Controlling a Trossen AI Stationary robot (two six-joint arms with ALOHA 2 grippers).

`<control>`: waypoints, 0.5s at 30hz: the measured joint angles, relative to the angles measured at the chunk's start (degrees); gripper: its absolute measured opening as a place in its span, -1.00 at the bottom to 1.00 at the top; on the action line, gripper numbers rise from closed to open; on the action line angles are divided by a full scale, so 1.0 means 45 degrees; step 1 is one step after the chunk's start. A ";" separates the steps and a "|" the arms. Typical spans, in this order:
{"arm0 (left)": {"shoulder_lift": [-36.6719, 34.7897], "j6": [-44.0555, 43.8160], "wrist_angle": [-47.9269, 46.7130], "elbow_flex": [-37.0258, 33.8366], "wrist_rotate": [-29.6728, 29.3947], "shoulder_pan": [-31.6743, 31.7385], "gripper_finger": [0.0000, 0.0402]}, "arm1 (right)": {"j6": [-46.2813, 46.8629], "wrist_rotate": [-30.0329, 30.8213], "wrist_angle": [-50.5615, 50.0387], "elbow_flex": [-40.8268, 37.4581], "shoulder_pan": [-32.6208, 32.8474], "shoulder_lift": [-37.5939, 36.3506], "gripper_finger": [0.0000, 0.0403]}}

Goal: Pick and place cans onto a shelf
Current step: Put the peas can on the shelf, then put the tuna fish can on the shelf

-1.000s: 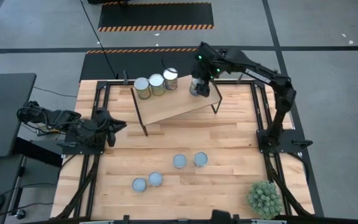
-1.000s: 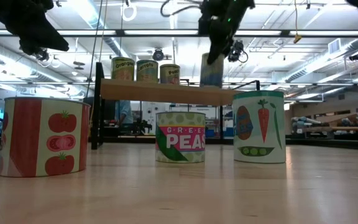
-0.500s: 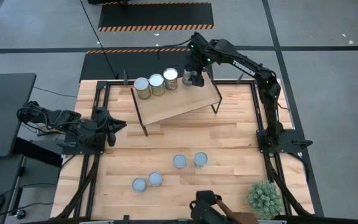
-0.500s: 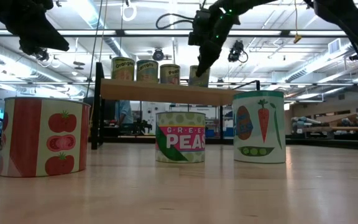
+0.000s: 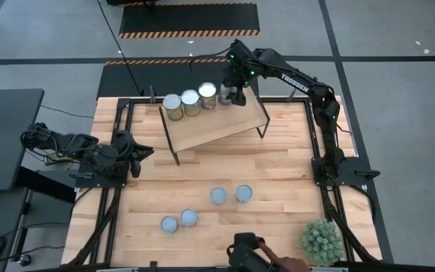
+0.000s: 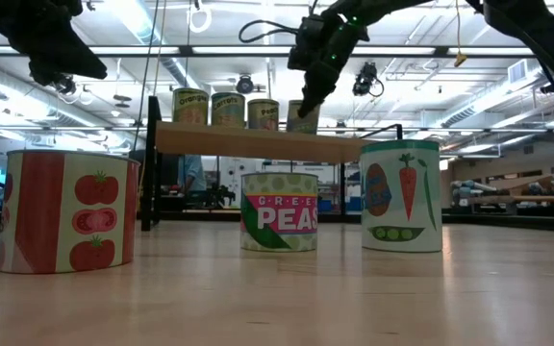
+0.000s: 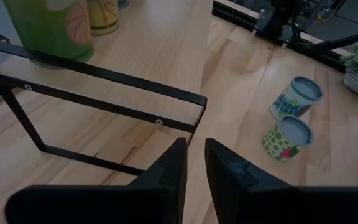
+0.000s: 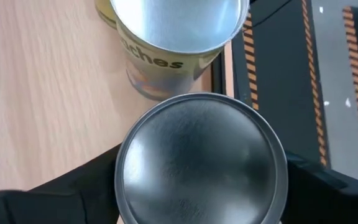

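The shelf [image 5: 216, 125] is a light-wood board on a black frame at the table's far side. Three cans [image 5: 190, 101] stand in a row on its far left part. My right gripper [image 5: 232, 92] is shut on a fourth can [image 8: 201, 162] with a silvery top, right beside the row's last can [image 8: 166, 43]. In the low view this can [image 6: 303, 117] sits upright with its base at the board [image 6: 258, 142]. Several more cans [image 5: 217, 196] stand upright on the tabletop. My left gripper [image 7: 193, 174] is partly open and empty at the table's left [image 5: 136, 155]. My right gripper pinches the can between its two fingers [image 8: 73, 193], which sit on opposite sides of its wall just below the top rim [image 8: 124, 180]. The fingers come from above, slanting down from the table's right. The can is upright, its base at the shelf board; whether it rests there I cannot tell.
On the table, two cans [image 5: 243, 193] stand near the middle and two [image 5: 180, 221] nearer the front. A green spiky plant [image 5: 321, 240] stands at the front right corner. A person's hand with a dark object [image 5: 251, 253] shows at the near edge.
My right gripper has carried the can toward the table's far left along the shelf, up beside the row of three cans, and it stays shut on it. A hand with a dark object has come into view at the near edge.
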 joint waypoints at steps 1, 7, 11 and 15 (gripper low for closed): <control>-0.0005 -0.0001 0.0005 0.0000 0.0000 -0.0002 -0.68 | 0.0089 -0.0097 -0.0009 -0.0005 0.0013 0.0008 0.69; 0.0000 -0.0005 0.0000 0.0000 0.0000 -0.0003 -0.68 | 0.0287 -0.0158 0.0020 -0.0058 0.0184 0.0069 0.86; -0.0004 -0.0010 0.0005 0.0000 0.0001 0.0000 -0.68 | 0.0616 0.0581 0.0141 -0.0058 0.0325 0.0040 0.97; 0.0000 -0.0002 0.0002 0.0000 0.0175 0.0000 -0.68 | 0.0813 0.0863 -0.0348 -0.0044 0.0426 -0.0109 0.97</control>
